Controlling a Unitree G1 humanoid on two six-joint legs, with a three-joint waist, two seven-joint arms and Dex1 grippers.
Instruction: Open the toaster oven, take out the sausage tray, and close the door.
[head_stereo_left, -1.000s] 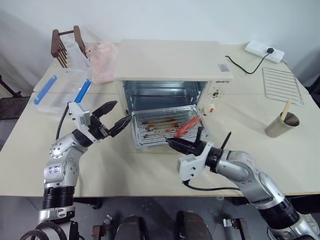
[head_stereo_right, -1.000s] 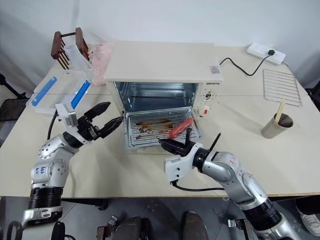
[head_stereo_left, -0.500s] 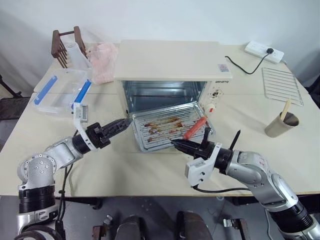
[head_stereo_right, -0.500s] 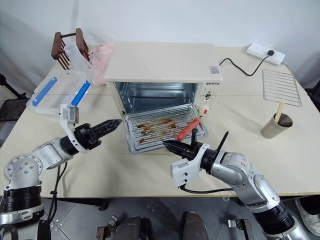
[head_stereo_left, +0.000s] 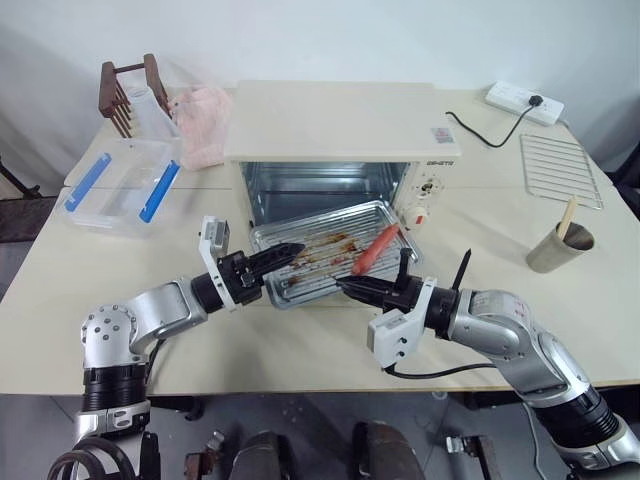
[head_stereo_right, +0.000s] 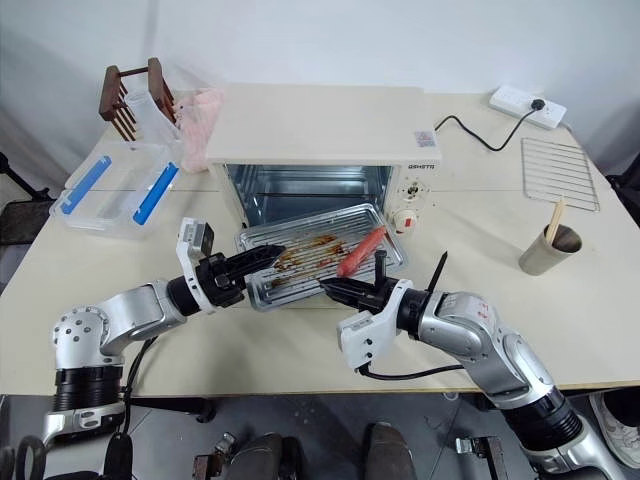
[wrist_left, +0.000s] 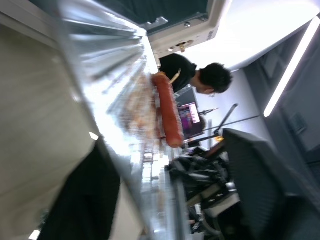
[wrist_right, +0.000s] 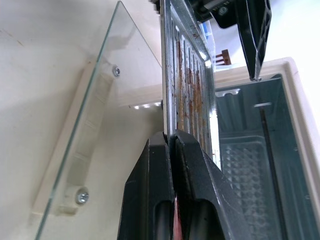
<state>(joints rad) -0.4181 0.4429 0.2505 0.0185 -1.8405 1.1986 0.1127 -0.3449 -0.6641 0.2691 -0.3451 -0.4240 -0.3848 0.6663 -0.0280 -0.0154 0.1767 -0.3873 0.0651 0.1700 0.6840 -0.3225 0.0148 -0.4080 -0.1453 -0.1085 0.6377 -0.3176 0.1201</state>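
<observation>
The right gripper (head_stereo_right: 330, 287) is clamped on the near rim of the sausage tray (head_stereo_right: 315, 258), just below the centre of the frame. In the right wrist view both black fingers (wrist_right: 155, 200) press together on the thin metal edge, with the open glass door (wrist_right: 95, 145) lying flat beneath. This grip has not altered over the last second.

The left gripper (head_stereo_left: 285, 251) is the part that has changed. A second ago it stood well left of the tray with its jaws spread wide. It has since rolled over, travelled toward the centre of the frame, and narrowed. Its tips now sit at the tray's left end; in the left wrist view one finger (wrist_left: 85, 200) lies under the shiny rim. Whether the jaws have fully closed on the rim cannot be told.

The tray sits at the centre of the frame, slid out of the cavity of the toaster oven (head_stereo_left: 335, 125) and tilted over the lowered door. The red sausage (head_stereo_left: 372, 249) rests near its right end. The tray has also turned and come slightly forward since a second ago.

Judgement: the door-opening step is complete and extraction is in progress. A second hold on the left end would let the tray be lifted level, reducing the risk of the sausage rolling off. The door remains to be closed.
</observation>
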